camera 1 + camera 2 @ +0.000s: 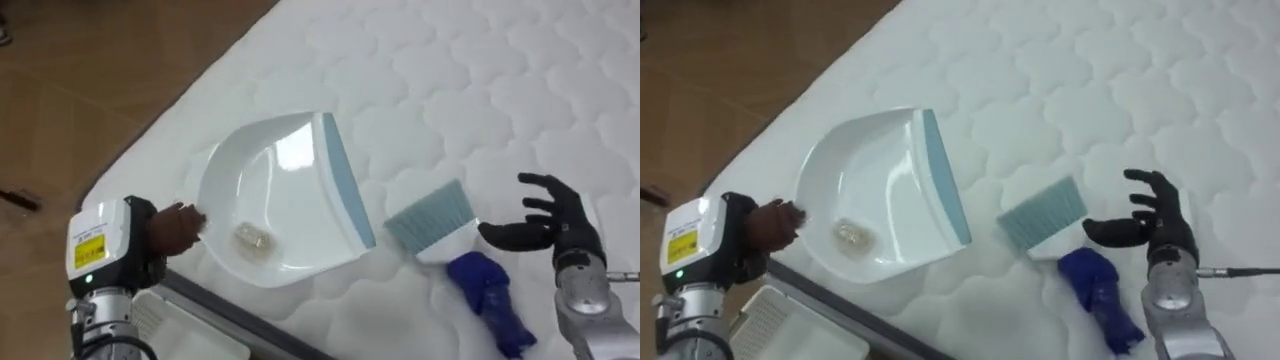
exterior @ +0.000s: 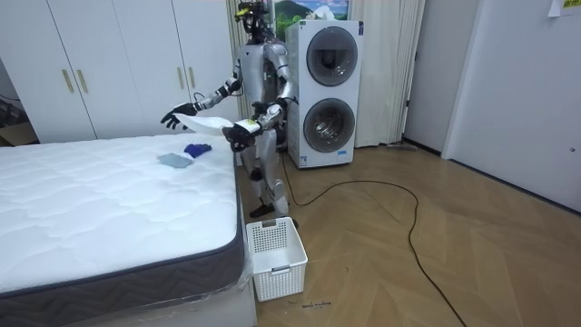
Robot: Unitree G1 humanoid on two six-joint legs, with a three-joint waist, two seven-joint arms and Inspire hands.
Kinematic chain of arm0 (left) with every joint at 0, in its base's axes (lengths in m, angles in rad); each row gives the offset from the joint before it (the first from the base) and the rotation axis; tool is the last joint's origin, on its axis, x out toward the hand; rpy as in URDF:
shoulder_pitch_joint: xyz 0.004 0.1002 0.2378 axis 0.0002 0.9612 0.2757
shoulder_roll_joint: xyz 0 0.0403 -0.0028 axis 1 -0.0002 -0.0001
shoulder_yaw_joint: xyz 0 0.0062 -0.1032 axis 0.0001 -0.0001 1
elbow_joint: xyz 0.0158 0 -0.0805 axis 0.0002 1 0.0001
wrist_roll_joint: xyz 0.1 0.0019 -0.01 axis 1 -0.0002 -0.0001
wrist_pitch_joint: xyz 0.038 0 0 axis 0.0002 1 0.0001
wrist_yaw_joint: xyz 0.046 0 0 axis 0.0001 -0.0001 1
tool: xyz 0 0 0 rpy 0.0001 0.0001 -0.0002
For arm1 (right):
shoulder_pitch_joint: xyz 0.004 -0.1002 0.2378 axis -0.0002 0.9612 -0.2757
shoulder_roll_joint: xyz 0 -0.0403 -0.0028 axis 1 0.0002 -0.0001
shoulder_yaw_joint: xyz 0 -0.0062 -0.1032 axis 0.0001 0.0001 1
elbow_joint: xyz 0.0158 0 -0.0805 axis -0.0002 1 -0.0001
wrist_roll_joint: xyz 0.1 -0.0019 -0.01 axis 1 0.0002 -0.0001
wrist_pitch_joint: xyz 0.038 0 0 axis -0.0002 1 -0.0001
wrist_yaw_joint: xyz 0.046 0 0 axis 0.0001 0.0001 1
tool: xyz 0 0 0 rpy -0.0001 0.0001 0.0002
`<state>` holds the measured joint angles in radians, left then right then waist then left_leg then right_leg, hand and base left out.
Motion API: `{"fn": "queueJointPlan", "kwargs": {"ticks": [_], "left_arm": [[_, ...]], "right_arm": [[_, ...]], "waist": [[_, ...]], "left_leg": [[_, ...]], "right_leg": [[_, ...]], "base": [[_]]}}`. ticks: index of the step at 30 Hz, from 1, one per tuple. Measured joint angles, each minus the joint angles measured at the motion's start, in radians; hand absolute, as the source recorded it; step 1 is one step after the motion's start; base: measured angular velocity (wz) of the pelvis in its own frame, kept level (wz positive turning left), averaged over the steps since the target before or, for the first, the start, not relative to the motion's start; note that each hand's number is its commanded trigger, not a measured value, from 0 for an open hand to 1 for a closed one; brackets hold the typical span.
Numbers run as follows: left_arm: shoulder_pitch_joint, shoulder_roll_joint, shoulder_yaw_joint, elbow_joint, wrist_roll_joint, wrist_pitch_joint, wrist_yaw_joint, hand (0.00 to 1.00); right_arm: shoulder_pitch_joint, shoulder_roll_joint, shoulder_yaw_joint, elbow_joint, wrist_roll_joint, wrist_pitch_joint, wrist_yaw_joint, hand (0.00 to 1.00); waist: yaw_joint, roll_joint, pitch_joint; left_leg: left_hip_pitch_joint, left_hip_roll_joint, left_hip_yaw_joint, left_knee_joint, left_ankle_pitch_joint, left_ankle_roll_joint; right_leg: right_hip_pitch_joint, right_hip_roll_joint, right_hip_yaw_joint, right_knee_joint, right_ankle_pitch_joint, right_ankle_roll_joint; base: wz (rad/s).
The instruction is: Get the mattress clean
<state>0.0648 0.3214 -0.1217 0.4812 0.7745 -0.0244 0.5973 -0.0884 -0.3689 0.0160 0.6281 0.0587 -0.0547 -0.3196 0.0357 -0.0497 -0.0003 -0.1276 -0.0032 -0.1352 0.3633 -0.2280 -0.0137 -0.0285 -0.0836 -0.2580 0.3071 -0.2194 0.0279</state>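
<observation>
A white dustpan (image 1: 275,200) with a pale blue lip is tipped over the mattress edge, a small clump of debris (image 1: 250,238) lying in its bowl. My left hand (image 1: 175,228) is shut on its handle at the pan's left end. A brush (image 1: 450,235) with pale blue bristles and a dark blue handle lies on the white quilted mattress (image 1: 480,70). Just to its right hovers my right hand (image 1: 545,225), open with fingers spread and holding nothing. In the room view I stand at the bed's corner with the dustpan (image 2: 207,124) held over the mattress.
A white slatted basket (image 1: 185,325) stands on the wooden floor below the dustpan, beside the bed's edge; it is the basket (image 2: 277,259) in the room view. Two stacked washing machines (image 2: 327,86) stand behind me. Wardrobe doors (image 2: 118,64) line the wall.
</observation>
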Motion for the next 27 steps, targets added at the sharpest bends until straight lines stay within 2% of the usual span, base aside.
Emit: {"fn": "queueJointPlan", "kwargs": {"ticks": [2,3,4,5,6,7,8,9,10,12,13,15,21,23,24,25,26,27], "left_arm": [[-0.001,-0.003,-0.001,-0.002,0.0,-0.002,-0.014,1.0],[-0.001,-0.004,-0.001,-0.003,-0.001,-0.002,-0.02,1.0],[-0.007,-0.004,-0.001,-0.003,-0.001,-0.002,-0.021,1.0],[-0.01,-0.005,-0.001,-0.003,-0.001,-0.002,-0.021,1.0],[-0.017,-0.008,-0.002,-0.003,-0.002,-0.004,-0.022,1.0],[-0.016,-0.014,-0.002,-0.003,-0.002,-0.007,-0.022,1.0],[-0.015,-0.019,-0.002,-0.002,-0.002,-0.007,-0.024,1.0],[-0.015,-0.025,0.0,-0.002,-0.01,-0.01,-0.03,1.0],[-0.016,-0.025,0.003,-0.003,-0.018,-0.011,-0.042,1.0],[-0.028,-0.028,0.002,-0.003,-0.017,-0.011,-0.044,1.0],[-0.031,-0.028,0.002,-0.004,-0.019,-0.012,-0.045,1.0],[-0.031,-0.03,0.003,-0.004,-0.019,-0.013,-0.045,1.0],[-0.03,-0.034,0.005,-0.006,-0.019,-0.018,-0.056,1.0],[-0.029,-0.036,0.005,-0.006,-0.018,-0.028,-0.065,1.0],[-0.03,-0.038,0.005,-0.006,-0.015,-0.031,-0.068,1.0],[-0.028,-0.038,0.007,-0.003,-0.016,-0.038,-0.068,1.0],[-0.028,-0.037,0.012,-0.002,-0.016,-0.042,-0.07,1.0],[-0.029,-0.042,0.027,0.001,-0.015,-0.054,-0.07,1.0]], "right_arm": [[0.007,0.005,0.0,0.0,0.022,0.0,-0.012,0.0],[0.012,0.006,0.0,0.0,0.041,0.0,-0.021,0.0],[0.016,0.007,0.0,0.0,0.051,0.0,-0.043,0.0],[0.019,0.008,0.0,0.0,0.054,0.0,-0.053,0.0],[0.022,0.011,0.0,0.005,0.058,0.0,-0.069,0.0],[0.024,0.013,-0.001,0.016,0.062,0.0,-0.076,0.0],[0.025,0.013,-0.002,0.022,0.063,0.0,-0.076,0.0],[0.028,0.015,-0.002,0.027,0.061,0.0,-0.075,0.0],[0.031,0.024,-0.002,0.027,0.06,0.0,-0.074,0.0],[0.03,0.031,-0.001,0.026,0.06,0.0,-0.074,0.0],[0.03,0.035,0.0,0.026,0.058,0.0,-0.073,0.0],[0.031,0.038,0.001,0.026,0.059,-0.001,-0.072,0.0],[0.034,0.061,0.005,0.025,0.072,-0.002,-0.062,0.0],[0.035,0.062,0.003,0.024,0.071,-0.004,-0.063,0.0],[0.035,0.062,0.005,0.025,0.056,-0.014,-0.068,0.0],[0.043,0.063,0.008,0.026,0.047,-0.033,-0.071,0.0],[0.048,0.067,0.009,0.024,0.044,-0.046,-0.072,0.0],[0.064,0.068,0.011,0.013,0.026,-0.061,-0.084,0.0]], "waist": [[-0.002,-0.001,0.0006],[-0.004,0.0,0.0021],[-0.011,-0.001,0.005],[-0.017,-0.002,0.0063],[-0.039,-0.003,0.0089],[-0.05,-0.002,0.0106],[-0.054,-0.001,0.011],[-0.046,0.008,0.0166],[-0.056,0.013,0.0155],[-0.056,0.022,0.0176],[-0.054,0.022,0.0171],[-0.043,0.021,0.0163],[-0.016,0.019,0.0127],[-0.005,0.017,0.012],[0.002,0.017,0.0118],[0.006,0.02,0.0125],[0.005,0.019,0.0122],[-0.003,0.019,0.0015]], "left_leg": [[-0.028,0.011,0.037,0.019,0.006,-0.007],[-0.046,0.025,0.077,0.019,0.016,-0.009],[-0.063,0.051,0.159,0.019,0.028,-0.012],[-0.073,0.064,0.205,0.021,0.039,-0.009],[-0.086,0.095,0.323,0.034,0.061,0.004],[-0.089,0.127,0.432,0.049,0.068,0.012],[-0.089,0.137,0.468,0.057,0.066,0.014],[-0.098,0.151,0.506,0.093,0.055,0.031],[-0.112,0.156,0.524,0.12,0.047,0.04],[-0.131,0.15,0.533,0.119,0.045,0.042],[-0.135,0.137,0.53,0.105,0.048,0.046],[-0.131,0.113,0.52,0.085,0.055,0.056],[-0.116,0.061,0.493,0.016,0.08,0.061],[-0.095,0.041,0.452,-0.018,0.095,0.06],[-0.09,0.03,0.39,-0.029,0.104,0.056],[-0.094,0.02,0.311,-0.028,0.108,0.05],[-0.1,0.011,0.27,-0.025,0.111,0.045],[-0.133,-0.018,0.2,-0.019,0.119,0.034]], "right_leg": [[0.004,0.005,-0.016,0.004,-0.012,-0.008],[0.01,0.009,-0.029,0.001,-0.016,-0.013],[0.018,0.009,-0.067,-0.002,-0.023,-0.021],[0.021,0.007,-0.093,-0.004,-0.027,-0.024],[0.033,-0.006,-0.158,-0.017,-0.036,-0.027],[0.034,-0.017,-0.212,-0.011,-0.049,-0.029],[0.037,-0.023,-0.238,-0.005,-0.055,-0.032],[0.045,-0.028,-0.278,0.005,-0.067,-0.034],[0.052,-0.032,-0.32,0.011,-0.077,-0.031],[0.05,-0.041,-0.359,0.029,-0.092,-0.026],[0.048,-0.05,-0.371,0.045,-0.101,-0.019],[0.048,-0.057,-0.367,0.057,-0.112,-0.009],[0.07,-0.072,-0.381,0.053,-0.109,-0.003],[0.063,-0.084,-0.377,0.081,-0.105,0.003],[0.042,-0.098,-0.357,0.134,-0.105,0.002],[0.032,-0.089,-0.298,0.132,-0.106,-0.004],[0.033,-0.066,-0.247,0.091,-0.108,-0.008],[0.057,-0.016,-0.164,-0.006,-0.092,-0.024]], "base": [[0.85],[0.94],[1.05],[1.39],[1.49],[1.4],[0.98],[0.81],[0.83],[0.77],[0.62],[0.38],[0.28],[0.17],[0.0],[0.0],[0.3],[0.98]]}}
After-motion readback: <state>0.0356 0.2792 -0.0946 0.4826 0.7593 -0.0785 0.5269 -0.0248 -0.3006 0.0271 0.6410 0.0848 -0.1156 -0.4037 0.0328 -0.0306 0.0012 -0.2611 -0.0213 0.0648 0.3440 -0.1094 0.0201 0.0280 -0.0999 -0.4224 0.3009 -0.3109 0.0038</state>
